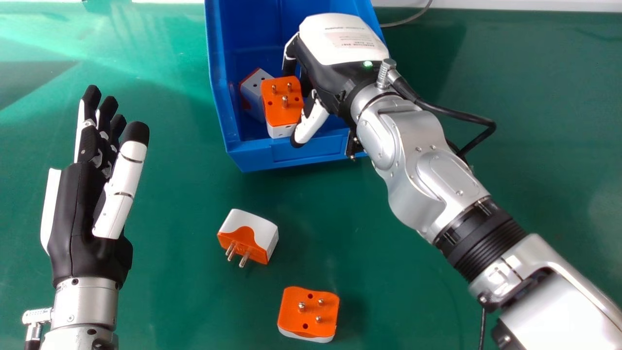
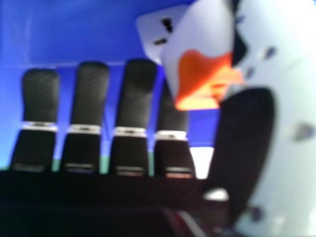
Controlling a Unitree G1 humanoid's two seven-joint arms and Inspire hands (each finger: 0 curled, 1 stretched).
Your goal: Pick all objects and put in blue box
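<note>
In the head view, the blue box point(image 1: 304, 154) sits at 12 o'clock on the green table point(image 1: 170, 272). The right arm point(image 1: 437, 180) comes in from 4 o'clock, and the right hand point(image 1: 335, 61) is over and partly inside the box. Its fingers are extended and spaced apart in the right hand view, with an orange-and-white adapter point(image 1: 279, 109) in the gap beside its thumb point(image 1: 311, 122). The pictures do not settle whether thumb and finger grip that adapter or merely flank it. It lies within the box walls, toward the box's 7 o'clock corner, with its orange face and metal prongs up.

Just beside it, on its 9 o'clock side, a second adapter point(image 1: 253, 90) is inside the box, tilted, showing socket holes.

Two more adapters are on the table outside the box. The one toward half past 7, a white-topped adapter point(image 1: 257, 224), has its prongs pointing toward 6 o'clock. The other, an orange-faced adapter point(image 1: 316, 328) at 6 o'clock, lies with its prongs up; the two are apart.

The left hand point(image 1: 73, 214) is at 9 o'clock, well apart from the adapters, its straight fingers pointing toward 12. A grey cable point(image 1: 410, 19) runs beyond the box toward 1 o'clock.
</note>
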